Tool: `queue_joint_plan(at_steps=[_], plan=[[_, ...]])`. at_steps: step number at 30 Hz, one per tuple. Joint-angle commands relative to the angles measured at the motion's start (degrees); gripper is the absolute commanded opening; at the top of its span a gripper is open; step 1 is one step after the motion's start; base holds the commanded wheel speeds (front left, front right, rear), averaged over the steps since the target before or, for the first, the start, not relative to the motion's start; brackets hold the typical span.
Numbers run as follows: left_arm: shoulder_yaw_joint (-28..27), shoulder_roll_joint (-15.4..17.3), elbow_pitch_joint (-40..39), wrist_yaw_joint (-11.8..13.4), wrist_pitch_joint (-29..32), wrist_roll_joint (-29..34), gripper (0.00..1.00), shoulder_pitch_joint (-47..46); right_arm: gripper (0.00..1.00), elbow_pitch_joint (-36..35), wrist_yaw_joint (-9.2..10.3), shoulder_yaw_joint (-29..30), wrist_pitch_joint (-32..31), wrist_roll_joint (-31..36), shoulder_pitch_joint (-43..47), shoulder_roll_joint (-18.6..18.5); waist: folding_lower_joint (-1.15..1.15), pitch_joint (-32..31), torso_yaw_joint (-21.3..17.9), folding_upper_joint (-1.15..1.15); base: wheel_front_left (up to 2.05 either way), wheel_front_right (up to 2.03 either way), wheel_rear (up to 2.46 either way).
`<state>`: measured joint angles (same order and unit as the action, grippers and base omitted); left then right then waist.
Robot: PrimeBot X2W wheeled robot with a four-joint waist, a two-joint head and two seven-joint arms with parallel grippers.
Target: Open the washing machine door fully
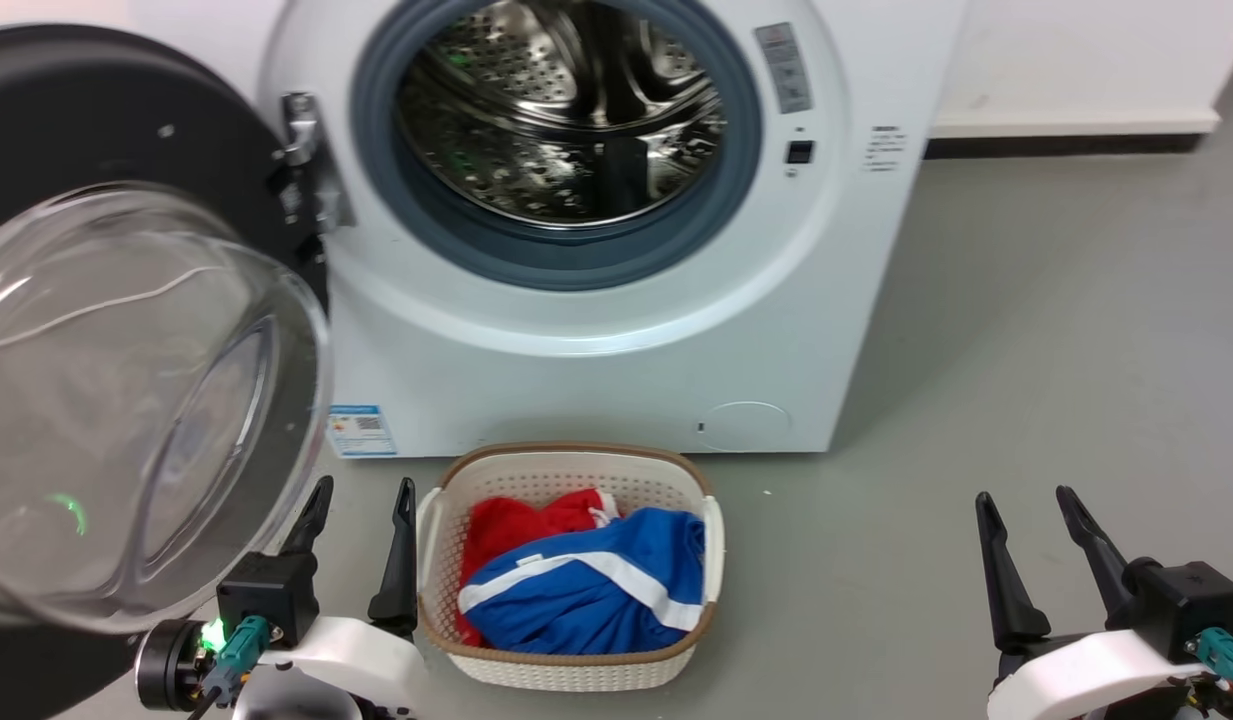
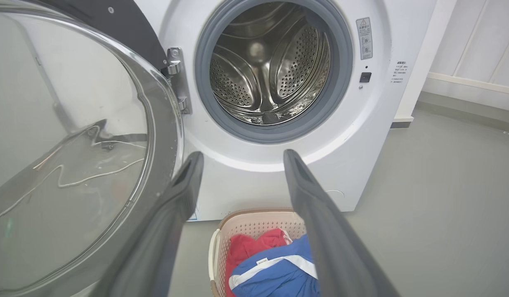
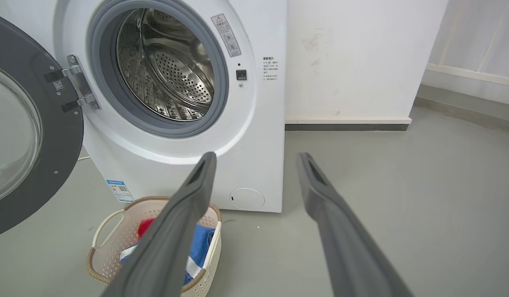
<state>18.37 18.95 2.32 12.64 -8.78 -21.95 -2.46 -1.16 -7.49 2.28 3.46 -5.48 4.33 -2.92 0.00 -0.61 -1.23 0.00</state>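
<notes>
While its fingers stood apart and empty, the left gripper (image 1: 364, 492) hung just beside the near rim of the washing machine door (image 1: 86, 110); the right gripper (image 1: 1023, 498), likewise spread, sat well to the right. The door stood swung out left of the washing machine (image 1: 576, 370). Opening looked nearly finished; perhaps a leftward nudge remained.

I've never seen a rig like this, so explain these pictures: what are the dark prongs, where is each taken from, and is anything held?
The prongs belong to a wheeled robot's left gripper and right gripper, both open, holding nothing. One picture looks down from its head; two look out from its wrists. Ahead stands a big white front-loading washing machine, its round glossy black door with clear glass bowl swung open. On the grey floor sits a white woven-look laundry basket of red and blue clothes.
</notes>
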Motion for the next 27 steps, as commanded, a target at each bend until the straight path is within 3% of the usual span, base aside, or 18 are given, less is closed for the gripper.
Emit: queue_joint_plan(at_steps=[1, 10, 27], plan=[[0.0, -0.2, 0.2, 0.1, -0.3, -0.3, 1.0, -0.4, 1.0, -0.3, -0.01, -0.1, -0.1, 0.0, -0.6, 0.1, 0.0, 0.1, -1.4, 0.0, 0.0, 0.0, 0.0], [0.2, -0.6, 0.7, 0.7, -0.6, -0.6, 1.0, 0.0, 1.0, -0.2, -0.01, -0.1, -0.3, 0.1, -0.8, 0.1, 0.0, 0.2, -3.5, 0.0, 0.0, 0.0, 0.0], [-0.1, -0.4, 0.3, 2.0, -1.1, -1.3, 1.0, 2.0, 1.0, 0.4, -0.01, -1.5, 0.2, -0.1, -1.3, 0.1, 0.0, 0.1, -1.8, 0.0, 0.0, 0.0, 0.0]])
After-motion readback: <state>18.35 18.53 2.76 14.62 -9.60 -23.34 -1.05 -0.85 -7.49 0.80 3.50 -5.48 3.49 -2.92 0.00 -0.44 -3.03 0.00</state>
